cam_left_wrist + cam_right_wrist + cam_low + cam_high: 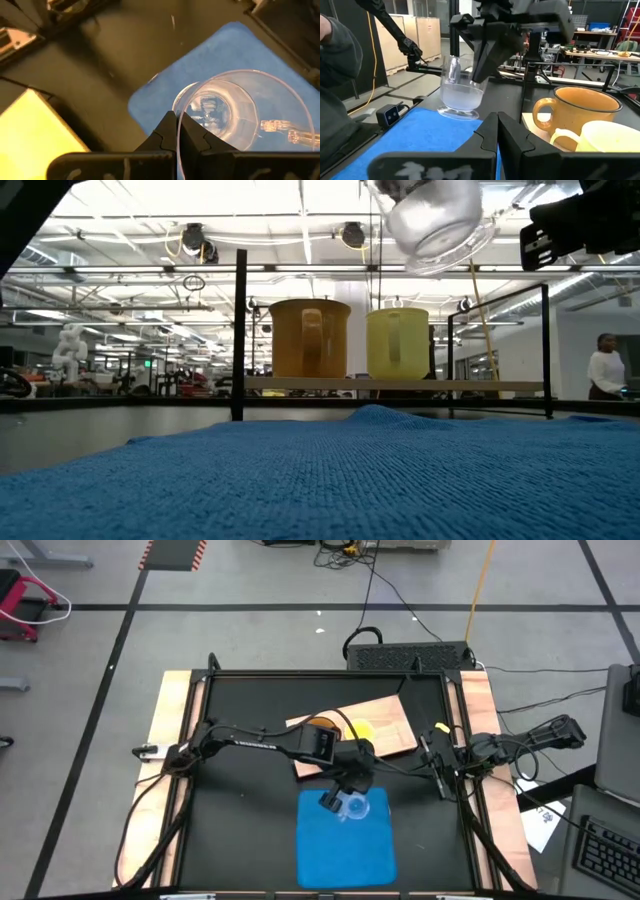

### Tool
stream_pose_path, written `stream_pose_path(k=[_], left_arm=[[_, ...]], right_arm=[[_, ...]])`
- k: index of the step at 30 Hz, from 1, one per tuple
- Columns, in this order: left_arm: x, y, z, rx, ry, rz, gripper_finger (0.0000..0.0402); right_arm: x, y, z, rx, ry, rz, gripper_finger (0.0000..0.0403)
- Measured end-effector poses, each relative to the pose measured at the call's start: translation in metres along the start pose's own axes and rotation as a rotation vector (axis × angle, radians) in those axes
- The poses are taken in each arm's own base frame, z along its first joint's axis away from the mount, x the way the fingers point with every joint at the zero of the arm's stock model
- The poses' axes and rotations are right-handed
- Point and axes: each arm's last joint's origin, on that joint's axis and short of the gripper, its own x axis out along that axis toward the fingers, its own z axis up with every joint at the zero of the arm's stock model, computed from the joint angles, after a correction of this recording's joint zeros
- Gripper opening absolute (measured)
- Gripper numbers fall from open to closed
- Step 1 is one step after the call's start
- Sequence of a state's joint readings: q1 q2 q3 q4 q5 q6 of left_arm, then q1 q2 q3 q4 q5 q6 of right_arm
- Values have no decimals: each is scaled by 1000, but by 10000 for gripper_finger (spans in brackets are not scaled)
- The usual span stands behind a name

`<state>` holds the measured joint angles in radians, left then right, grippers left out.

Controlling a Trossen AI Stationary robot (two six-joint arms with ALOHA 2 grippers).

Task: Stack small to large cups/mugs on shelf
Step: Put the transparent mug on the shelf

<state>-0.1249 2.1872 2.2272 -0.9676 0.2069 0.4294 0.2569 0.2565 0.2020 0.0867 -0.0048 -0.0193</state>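
Two mugs are standing side by side on the shelf (400, 385), the amber-brown mug (309, 338) and the yellow mug (397, 342), both upright with handles facing this way. The light-wood board is lying across the far half of the black tabletop (240, 820).

Over the blue mat (345, 840), the left claw (178, 131) is pinching the rim of the clear cup (460, 90), one finger inside and one outside the wall. The cup is hanging tilted in the air above the cloth, clear of it, near the mat's edge closest to the shelf.

Off at the right side of the tabletop, the right claw (497, 131) is waiting with its fingers pressed together, pointing toward the cup and the mugs.

A person in a white top (605, 370) is standing far back in the room.
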Motion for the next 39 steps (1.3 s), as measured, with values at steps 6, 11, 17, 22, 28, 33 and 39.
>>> stream_pose_path(k=[6, 11, 17, 22, 28, 33, 39], left_arm=[[0, -1, -2, -26, 12, -28, 0], [6, -5, -6, -65, 37, -41, 0], [19, -13, -13, -100, 92, -26, 0], [30, -21, -18, -130, 138, 11, 0], [43, -27, -25, -139, 178, 51, 1], [51, -32, -32, -141, 224, 84, 1], [59, -37, -38, -135, 245, 72, 1]], right_arm=[[0, 0, 0, 7, 2, 0, 0], [0, 0, -1, 7, 10, 1, 0], [0, 0, -1, 7, 9, 1, 0], [0, 0, -1, 7, 9, 1, 0], [0, 0, -1, 7, 9, 0, 0], [0, 0, -1, 8, 9, 0, 0], [0, 0, -1, 8, 9, 0, 0]])
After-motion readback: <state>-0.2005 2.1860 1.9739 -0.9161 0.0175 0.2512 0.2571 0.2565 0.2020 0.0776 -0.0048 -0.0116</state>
